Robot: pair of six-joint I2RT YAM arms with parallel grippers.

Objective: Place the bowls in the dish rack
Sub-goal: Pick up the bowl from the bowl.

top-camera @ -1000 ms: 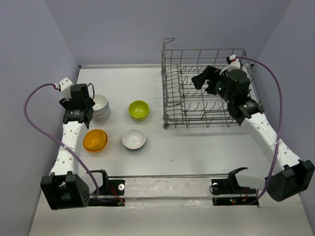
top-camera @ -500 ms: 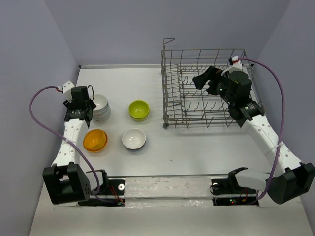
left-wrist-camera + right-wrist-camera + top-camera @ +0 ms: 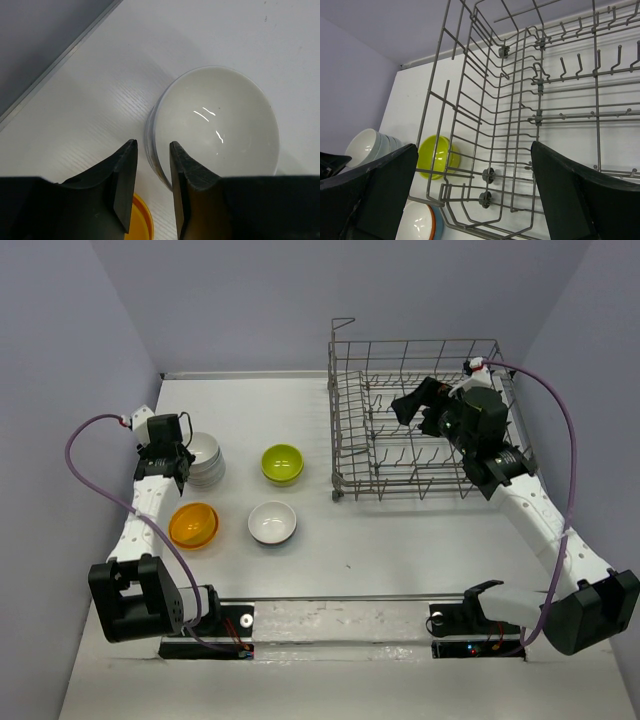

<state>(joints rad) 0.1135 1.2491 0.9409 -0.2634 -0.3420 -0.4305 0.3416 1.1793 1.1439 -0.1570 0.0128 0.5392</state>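
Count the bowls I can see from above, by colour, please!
White: 2, the lone bowl and the stack top
Lime bowl: 1
Orange bowls: 2
Total: 5 in sight; bowls lower in the stack cannot be counted.

Top view entry: you had the left gripper [image 3: 182, 461] at the left rim of the white bowl stack [image 3: 207, 454]. Lime bowl [image 3: 283, 462], orange bowls [image 3: 193, 525] and single white bowl [image 3: 272, 522] sat apart on the table [image 3: 400, 540]. The right gripper [image 3: 410, 412] hung over the dish rack [image 3: 380, 455], fingers apart.
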